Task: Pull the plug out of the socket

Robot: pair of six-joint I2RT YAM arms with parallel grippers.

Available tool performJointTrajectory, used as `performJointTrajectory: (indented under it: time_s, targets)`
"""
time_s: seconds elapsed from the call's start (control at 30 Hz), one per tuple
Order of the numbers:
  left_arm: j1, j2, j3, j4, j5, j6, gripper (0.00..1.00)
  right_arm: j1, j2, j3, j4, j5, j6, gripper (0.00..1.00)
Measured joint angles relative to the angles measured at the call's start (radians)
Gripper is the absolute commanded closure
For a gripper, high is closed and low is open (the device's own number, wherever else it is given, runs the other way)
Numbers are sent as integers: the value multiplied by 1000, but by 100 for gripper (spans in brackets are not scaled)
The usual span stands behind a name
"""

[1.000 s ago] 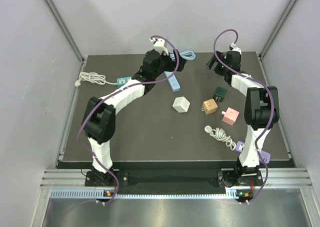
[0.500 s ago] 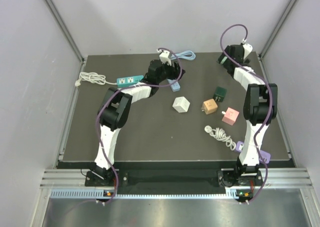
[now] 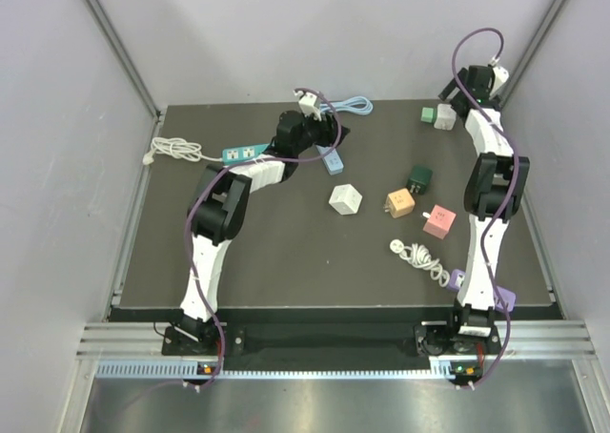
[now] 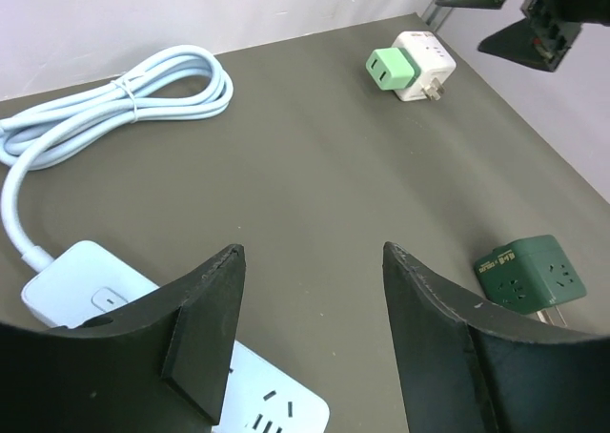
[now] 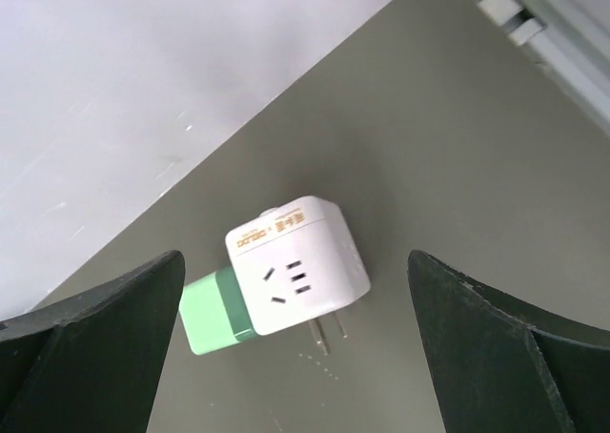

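green plug [image 5: 214, 314] looks light, hard and smooth, so pinch its sides at 9 o'clock of the white socket [image 5: 295, 276]; right gripper [image 5: 294, 259] is spread wide.

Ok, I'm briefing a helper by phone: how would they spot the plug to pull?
Go to the table's far right corner. A white cube socket lies there, and the pale green plug is joined to one face. The other cubes lie nearer the middle, and none is pale green.

Dark table [image 3: 286, 261] holds teal strip [image 3: 244, 153], light-blue strip [image 3: 332, 158], white cube [image 3: 345, 200], tan cube [image 3: 399, 204], dark-green cube [image 3: 418, 176], pink cube [image 3: 439, 221], white cable [image 3: 417, 257], green plug [image 3: 426, 114] joined to white socket [image 3: 444, 118].
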Motion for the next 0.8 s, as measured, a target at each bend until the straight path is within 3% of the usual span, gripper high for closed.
performJointTrajectory:
  time_s: [0.3,0.5,0.8]
  targets:
    - [5,26,28,8,29,-12,38,5,117,164,-39,-88,0,0]
    - [10,26,35,12,38,-14,38,5,146,174,-71,-93,3,1]
    - [14,26,35,20,49,-29,39,5,190,182,-89,-101,10,14]
